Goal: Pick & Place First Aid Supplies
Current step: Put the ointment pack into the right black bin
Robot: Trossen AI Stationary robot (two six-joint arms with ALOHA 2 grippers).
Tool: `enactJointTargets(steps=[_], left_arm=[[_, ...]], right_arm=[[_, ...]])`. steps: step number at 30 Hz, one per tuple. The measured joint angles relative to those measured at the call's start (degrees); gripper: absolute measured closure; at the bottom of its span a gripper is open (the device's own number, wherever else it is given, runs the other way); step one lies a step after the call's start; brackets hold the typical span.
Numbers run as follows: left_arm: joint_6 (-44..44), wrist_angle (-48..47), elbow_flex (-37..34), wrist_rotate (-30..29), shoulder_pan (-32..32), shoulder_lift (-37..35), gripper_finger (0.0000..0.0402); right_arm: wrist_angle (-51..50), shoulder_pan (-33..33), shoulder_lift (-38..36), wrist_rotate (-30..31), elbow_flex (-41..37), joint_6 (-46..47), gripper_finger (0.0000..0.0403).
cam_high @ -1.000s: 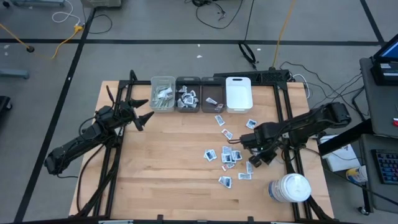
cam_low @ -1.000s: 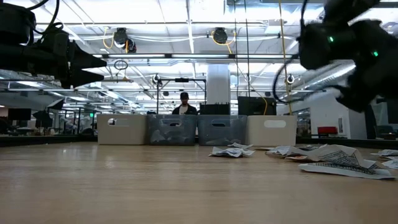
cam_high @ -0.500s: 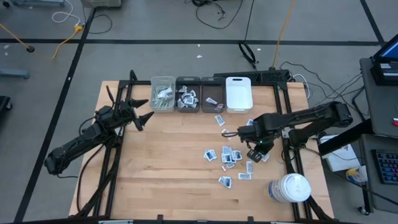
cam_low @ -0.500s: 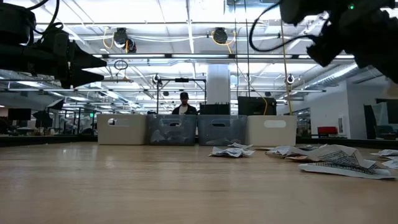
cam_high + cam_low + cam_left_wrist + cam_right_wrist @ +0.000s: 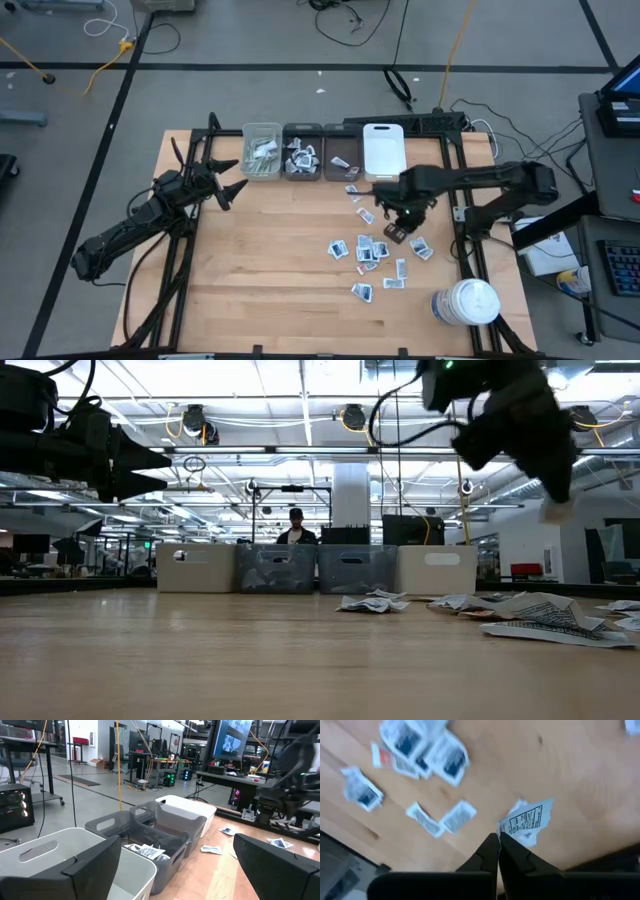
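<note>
Right claw (image 5: 498, 840): fingers pressed together, clamped on one white sachet (image 5: 527, 821) with dark print. The sachet sticks out from the fingertips, pinched at one edge, with its free end fanned away from the claw and clear of the bench (image 5: 260, 260). In the high view this claw (image 5: 394, 228) hangs above the right half of the bench, between the row of bins and the loose pile, just in front of the white bin (image 5: 383, 150).

Loose sachets (image 5: 362, 250) lie scattered flat on the wood below and in front of the right claw, none touching it; a few more lie nearer the bins (image 5: 353, 191). In the low view the same scatter (image 5: 540, 615) sits at the right of the bench surface.

Bins stand in one row along the far edge: a clear bin (image 5: 262, 150) holding pale wrapped strips, a dark grey bin (image 5: 302, 152) holding sachets, another grey bin (image 5: 340, 152) with two items, then the white bin.

Left claw (image 5: 226, 180): fingers spread apart, holding nothing, raised over the left side of the bench near the clear bin. Its wrist view looks across the bins (image 5: 150, 832).

A large white jar (image 5: 468, 302) stands at the near right corner, well apart from both claws.

A person (image 5: 296, 528) is visible behind the bins in the room beyond.
</note>
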Motion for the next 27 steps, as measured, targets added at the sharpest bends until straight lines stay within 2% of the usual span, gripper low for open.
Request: enactJointTargets(steps=[5,11,20,27], left_arm=[[0.0,0.0,0.0,0.0,0.0,0.0,0.0009],[0.0,0.0,0.0,0.0,0.0,0.0,0.0009],[0.0,0.0,0.0,0.0,0.0,0.0,0.0009],[0.0,0.0,0.0,0.0,0.0,0.0,0.0009]], right_arm=[[0.5,-7.1,5.5,0.2,4.4,-8.6,0.0403],[-0.1,-15.4,14.4,0.3,15.5,-17.9,0.0403],[-5.9,-25.8,31.8,1.8,40.1,-29.2,0.0403],[-11.4,-30.2,44.3,2.0,60.0,-32.9,0.0403]])
